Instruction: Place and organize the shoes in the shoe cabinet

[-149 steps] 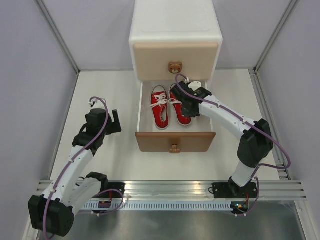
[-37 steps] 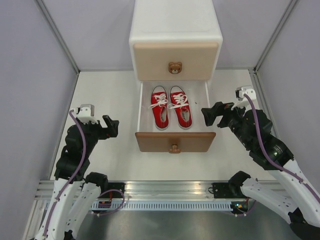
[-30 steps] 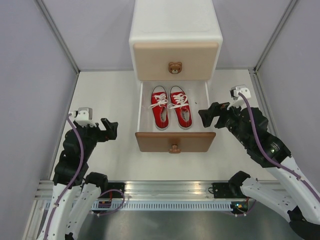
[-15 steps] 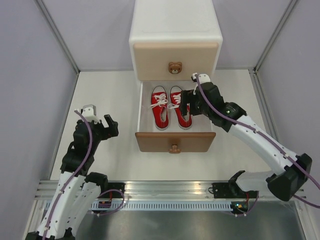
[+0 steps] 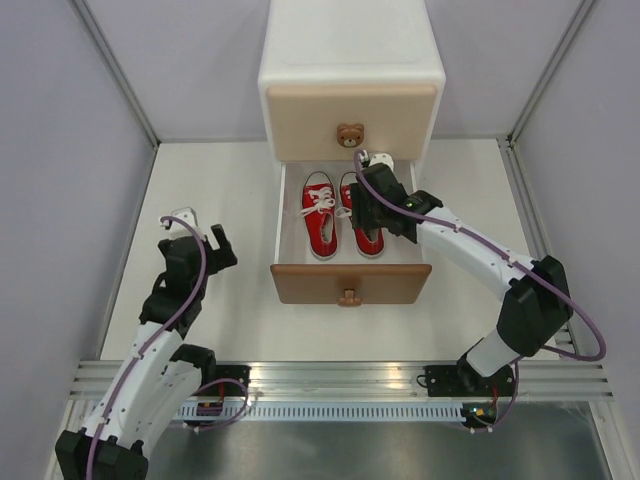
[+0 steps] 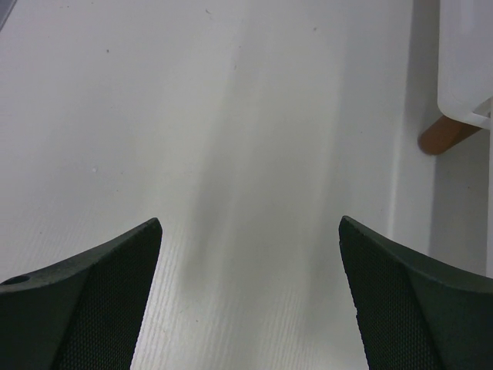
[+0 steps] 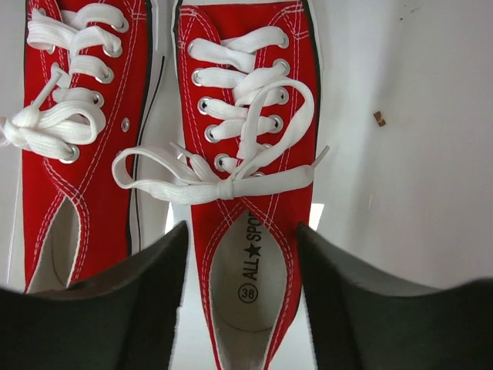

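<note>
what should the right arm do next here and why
Probably close the right gripper on the middle of the right red shoe. Its fingers are already over that part inside the open lower drawer, with the jaws apart and no clamp visible yet.

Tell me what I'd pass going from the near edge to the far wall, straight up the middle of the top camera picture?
Silver metal rail → brown lower drawer front with bear knob → pair of red canvas sneakers → beige upper drawer front → white rounded cabinet top.
</note>
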Robot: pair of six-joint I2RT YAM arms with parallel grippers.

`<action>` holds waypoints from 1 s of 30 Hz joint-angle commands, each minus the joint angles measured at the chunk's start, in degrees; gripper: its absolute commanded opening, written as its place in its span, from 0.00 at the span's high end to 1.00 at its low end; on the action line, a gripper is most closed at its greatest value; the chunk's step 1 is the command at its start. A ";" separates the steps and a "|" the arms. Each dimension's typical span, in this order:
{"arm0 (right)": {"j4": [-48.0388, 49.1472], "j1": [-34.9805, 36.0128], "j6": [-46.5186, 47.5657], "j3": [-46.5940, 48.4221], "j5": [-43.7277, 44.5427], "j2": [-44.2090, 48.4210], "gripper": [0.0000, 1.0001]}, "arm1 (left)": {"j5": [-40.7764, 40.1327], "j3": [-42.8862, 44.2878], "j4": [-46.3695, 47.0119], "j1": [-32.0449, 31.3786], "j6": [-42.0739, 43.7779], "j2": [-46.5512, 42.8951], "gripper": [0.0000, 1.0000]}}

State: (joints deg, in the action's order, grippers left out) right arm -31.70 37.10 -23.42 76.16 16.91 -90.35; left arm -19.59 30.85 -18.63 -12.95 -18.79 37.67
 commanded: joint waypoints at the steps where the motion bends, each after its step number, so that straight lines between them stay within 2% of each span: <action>1: 1.91 -0.45 -0.31 2.67 1.64 -2.11 0.41 | -2.73 -0.09 4.04 0.03 0.33 0.39 0.02; 11: 0.77 -2.21 -3.12 3.03 1.20 -8.00 0.43 | -2.47 0.00 4.04 -0.06 0.42 1.35 0.02; 18: 4.11 -2.30 -4.44 -0.49 -4.24 -6.42 0.47 | -2.29 0.09 4.04 -0.06 0.24 0.83 0.02; 19: 4.45 -2.21 -4.62 -0.92 -4.42 -6.25 0.51 | -2.12 0.09 4.13 -0.06 0.24 0.83 0.02; 27: 4.02 -2.30 -5.23 -1.63 -7.49 -4.49 0.57 | -1.94 0.26 4.13 -0.06 -0.11 0.03 0.03; 30: 7.17 -2.30 -6.11 -2.94 -10.13 -3.87 0.61 | -1.59 0.44 4.22 -0.06 -0.20 -0.40 0.03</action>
State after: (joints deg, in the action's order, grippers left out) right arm -28.40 37.26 -27.64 75.13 14.50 -92.03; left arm -20.95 30.65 -16.97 -12.95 -18.79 38.09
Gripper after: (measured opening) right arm 0.408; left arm 0.977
